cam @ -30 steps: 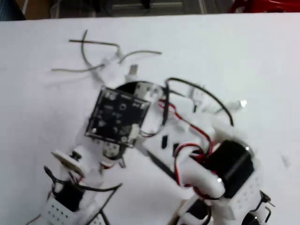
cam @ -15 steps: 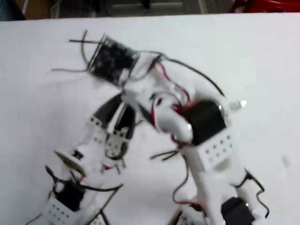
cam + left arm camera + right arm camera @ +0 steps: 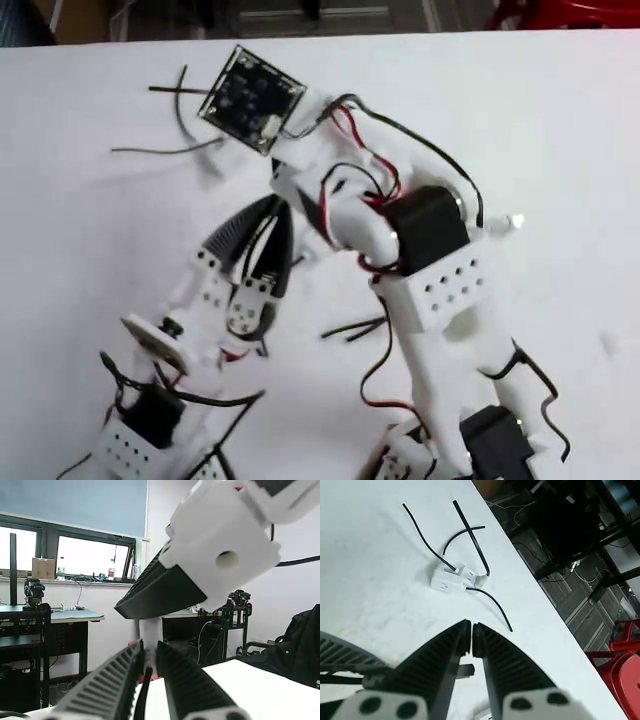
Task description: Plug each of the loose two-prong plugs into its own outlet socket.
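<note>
Two small white outlet sockets (image 3: 446, 580) (image 3: 469, 573) lie together on the white table (image 3: 375, 575), with thin black cords (image 3: 470, 532) running off them. In the right wrist view my right gripper (image 3: 471, 629) is shut and empty, hanging above the table a little short of the sockets. In the high view that arm's wrist camera board (image 3: 252, 99) covers the sockets, and their cords (image 3: 180, 100) stick out to the left. My left gripper (image 3: 280, 208) sits beside the right arm with its fingertips closed on a white plug. A small white plug (image 3: 515, 222) lies to the right.
The right arm (image 3: 420, 250) crosses the middle of the table. Short black cord pieces (image 3: 355, 328) lie beside its base. The table's far edge (image 3: 400, 32) borders a room with desks and a red chair (image 3: 620, 665).
The right arm has swung from the table's middle to the back left, and its camera board now sits over the sockets. The left gripper, covered before, is uncovered.
</note>
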Robot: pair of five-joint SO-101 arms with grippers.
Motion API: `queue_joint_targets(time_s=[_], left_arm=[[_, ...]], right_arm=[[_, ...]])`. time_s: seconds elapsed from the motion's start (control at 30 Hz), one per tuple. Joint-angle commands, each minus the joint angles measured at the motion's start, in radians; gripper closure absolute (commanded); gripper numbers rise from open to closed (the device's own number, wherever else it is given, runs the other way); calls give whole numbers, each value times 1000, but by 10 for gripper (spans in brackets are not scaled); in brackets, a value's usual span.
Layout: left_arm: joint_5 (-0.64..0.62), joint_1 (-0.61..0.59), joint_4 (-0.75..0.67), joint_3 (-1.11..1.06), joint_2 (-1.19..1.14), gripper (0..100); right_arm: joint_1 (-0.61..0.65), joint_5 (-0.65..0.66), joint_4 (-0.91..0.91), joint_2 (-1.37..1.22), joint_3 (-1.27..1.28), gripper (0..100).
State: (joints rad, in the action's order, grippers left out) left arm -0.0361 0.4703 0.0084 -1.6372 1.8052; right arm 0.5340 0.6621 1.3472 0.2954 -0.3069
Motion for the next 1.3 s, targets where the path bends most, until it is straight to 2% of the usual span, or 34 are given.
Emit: queue_joint_targets(time_s=[0.0, 0.27, 0.63, 0.77, 0.87, 0.93, 1.07, 1.27], left_arm=[[6, -4, -5, 25, 13, 977], [8, -4, -3, 25, 13, 977], [3, -5, 3, 12, 8, 977], [-9, -56, 101, 58, 7, 977], [-100, -102, 186, 120, 2, 977], [-110, -120, 207, 163, -36, 976], [-81, -119, 232, 285, -251, 976], [-83, -114, 402, 588, -661, 976]], right_arm=[[-39, 12, -2, 8, -5, 979], [-59, 9, -15, 8, 38, 979], [-84, 3, 180, 8, -440, 979], [-189, 2, 292, 7, -496, 979], [-312, 0, 366, -2, -471, 979], [-394, 0, 366, 7, -400, 980], [-527, 0, 366, 8, -216, 980], [-687, 0, 357, 8, 101, 980]])
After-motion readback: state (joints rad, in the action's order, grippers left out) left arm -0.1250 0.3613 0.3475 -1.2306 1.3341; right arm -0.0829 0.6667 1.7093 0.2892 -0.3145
